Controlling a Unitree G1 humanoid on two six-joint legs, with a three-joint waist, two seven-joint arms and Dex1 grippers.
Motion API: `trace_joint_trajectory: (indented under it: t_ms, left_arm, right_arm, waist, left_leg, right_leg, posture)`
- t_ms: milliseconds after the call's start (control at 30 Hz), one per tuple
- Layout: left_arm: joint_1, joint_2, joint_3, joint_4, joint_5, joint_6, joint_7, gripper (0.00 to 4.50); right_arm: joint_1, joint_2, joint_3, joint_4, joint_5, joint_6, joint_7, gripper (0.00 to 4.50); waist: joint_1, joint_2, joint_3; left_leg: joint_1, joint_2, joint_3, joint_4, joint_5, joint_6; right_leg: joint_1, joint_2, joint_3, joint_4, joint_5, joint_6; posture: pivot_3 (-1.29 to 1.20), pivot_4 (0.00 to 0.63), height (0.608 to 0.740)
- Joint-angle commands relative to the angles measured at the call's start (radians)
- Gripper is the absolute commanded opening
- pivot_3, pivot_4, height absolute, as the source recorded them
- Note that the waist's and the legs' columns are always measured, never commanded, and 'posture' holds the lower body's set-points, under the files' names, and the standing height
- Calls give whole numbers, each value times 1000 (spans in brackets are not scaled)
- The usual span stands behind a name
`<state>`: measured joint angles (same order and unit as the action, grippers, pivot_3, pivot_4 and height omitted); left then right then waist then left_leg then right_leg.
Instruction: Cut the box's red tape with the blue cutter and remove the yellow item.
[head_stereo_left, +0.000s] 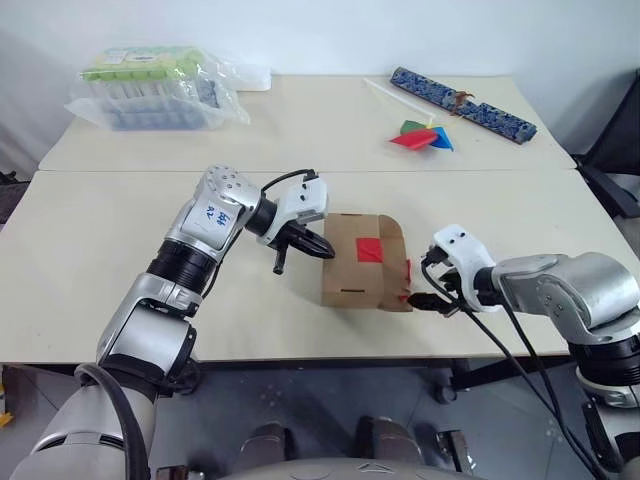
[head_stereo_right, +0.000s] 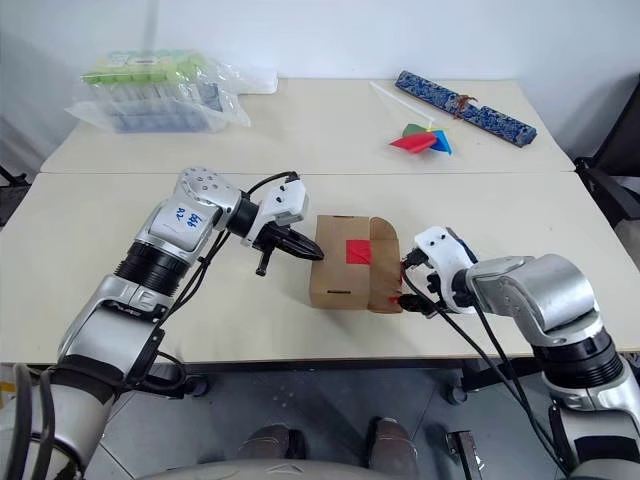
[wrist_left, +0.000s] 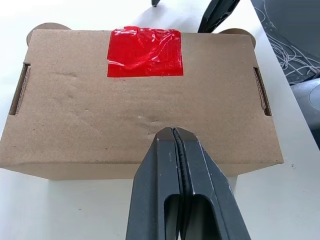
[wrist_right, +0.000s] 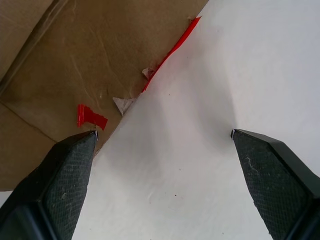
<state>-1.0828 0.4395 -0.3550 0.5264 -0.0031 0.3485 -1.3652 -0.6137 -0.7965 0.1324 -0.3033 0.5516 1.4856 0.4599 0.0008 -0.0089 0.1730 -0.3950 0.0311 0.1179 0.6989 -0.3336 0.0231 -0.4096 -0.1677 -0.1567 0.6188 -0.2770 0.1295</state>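
From the head cameras, the box (head_stereo_left: 362, 262) sits at the centre of the frame on the pale counter (head_stereo_left: 110, 290), the red tape (head_stereo_left: 369, 248) on its top and a flap folded open along its right side. The left claw (head_stereo_left: 322, 246), fingers pressed together and gripping nothing, hangs at the box's left edge. The right claw (head_stereo_left: 432, 288) sits just right of the box, low near the counter, fingers spread wide and empty. In the upper right lie a paper pinwheel (head_stereo_left: 422, 135) and a long blue patterned strip (head_stereo_left: 462, 103); in the upper left, a clear bag of bottles (head_stereo_left: 150, 85).

The left wrist view adds detail: the tape (wrist_left: 144, 52) is a wrinkled glossy square at the box's far edge, and the carton top (wrist_left: 140, 107) is creased but closed.

The right wrist view shows what the others do not: torn shreds of red tape (wrist_right: 90, 116) clinging to the open flap (wrist_right: 100, 65), with one finger (wrist_right: 55, 185) over the flap's edge.
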Motion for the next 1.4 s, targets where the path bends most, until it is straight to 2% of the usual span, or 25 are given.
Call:
trace_joint_trajectory:
  t_ms: [33,233,400,1133,1400]
  left_arm:
    - [28,5,-38,32,42,13,4,0]
    - [19,8,-34,48,43,4,8,0]
    - [9,7,-32,61,44,-3,9,0]
    - [10,15,-37,37,45,15,3,0]
    - [7,20,-39,31,47,18,-2,0]
  right_arm:
    - [11,-27,-48,30,2,-14,37,4457]
    - [-100,55,-257,113,77,77,78,4457]
    - [-123,144,-349,176,113,129,60,4457]
    - [-67,294,-437,419,237,129,55,4457]
    - [-82,340,-422,482,207,104,70,4457]
  waist:
    - [0,0,0]
    - [-2,1,0]
    - [-2,0,0]
    - [-6,1,0]
    - [-8,1,0]
  left_leg:
    - [0,0,0,0,0,0]
    - [0,0,2,0,0,0]
    - [0,0,1,0,0,0]
    - [4,1,2,-1,0,0]
    - [5,1,2,-1,0,0]
  right_leg:
    - [0,0,0,0,0,0]
    - [-1,0,1,0,0,0]
    - [0,0,1,0,0,0]
    - [0,0,4,2,0,0]
    - [0,0,6,2,0,0]
  posture:
    - [0,150,740]
    - [0,150,740]
    - [0,150,740]
    - [0,150,740]
    - [0,150,740]
